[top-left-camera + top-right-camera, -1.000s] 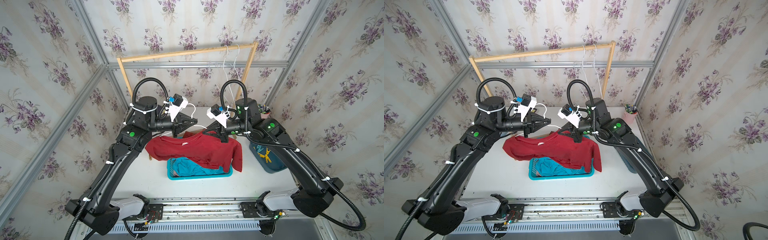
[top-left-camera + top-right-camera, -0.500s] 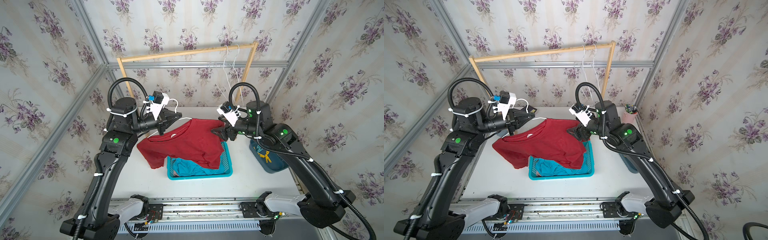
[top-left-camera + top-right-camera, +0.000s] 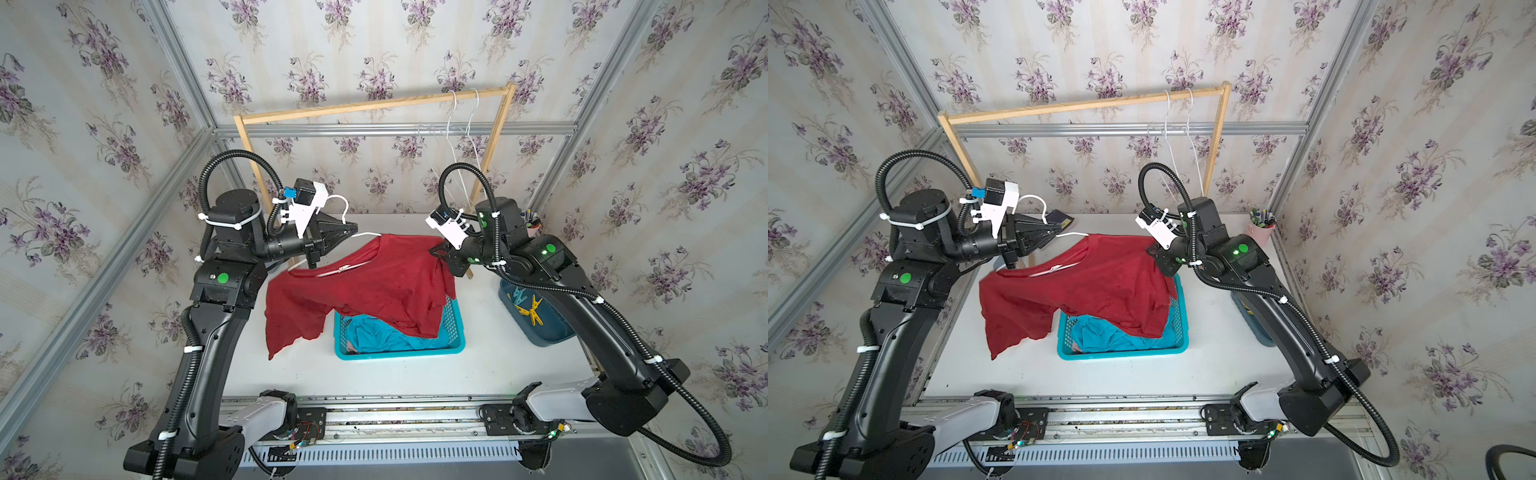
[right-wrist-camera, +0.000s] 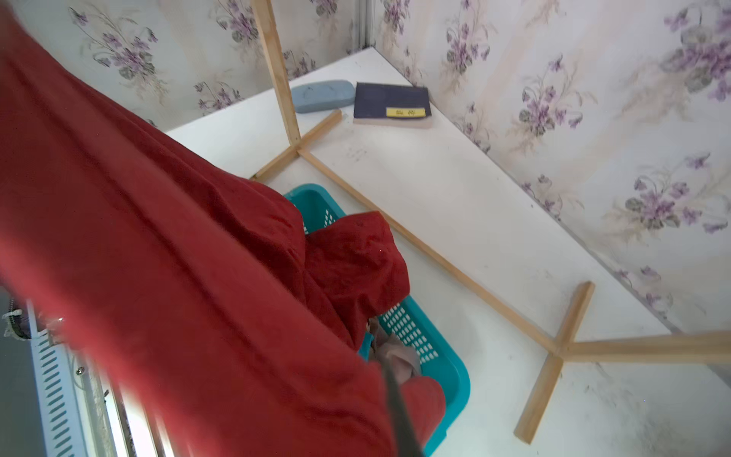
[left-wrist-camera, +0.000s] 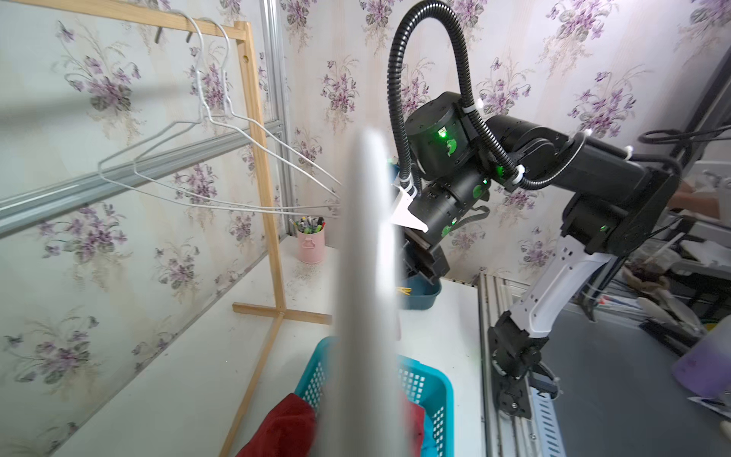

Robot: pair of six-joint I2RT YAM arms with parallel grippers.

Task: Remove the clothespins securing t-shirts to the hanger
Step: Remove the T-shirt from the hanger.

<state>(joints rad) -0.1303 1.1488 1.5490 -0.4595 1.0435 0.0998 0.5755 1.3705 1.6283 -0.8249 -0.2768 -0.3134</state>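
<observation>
In both top views a dark red t-shirt [image 3: 374, 286] [image 3: 1096, 286] hangs on a white hanger [image 3: 345, 203] and is stretched between my arms. My left gripper [image 3: 353, 230] [image 3: 1059, 232] is shut on the hanger just below its hook. My right gripper [image 3: 436, 251] [image 3: 1152, 251] is shut on the shirt's right shoulder. Red cloth [image 4: 178, 257] fills the left half of the right wrist view. I see no peg on this shirt. Yellow and light blue clothespins [image 3: 528, 305] lie in a dark blue bin [image 3: 552, 332]. A turquoise t-shirt [image 3: 382, 336] and a pink one [image 4: 395, 352] lie in the basket.
The teal basket [image 3: 399, 355] stands mid-table under the red shirt. Behind it is a wooden rack [image 3: 374, 104] with two bare wire hangers [image 3: 461, 137]. A pink pen cup [image 3: 1260, 230] stands back right. A dark book [image 4: 389, 103] and grey case [image 4: 322, 95] lie back left.
The arms have drawn apart, the left carrying the hanger leftward, so the red shirt now spreads wide. The right gripper opened and shut again on the shirt's shoulder.
</observation>
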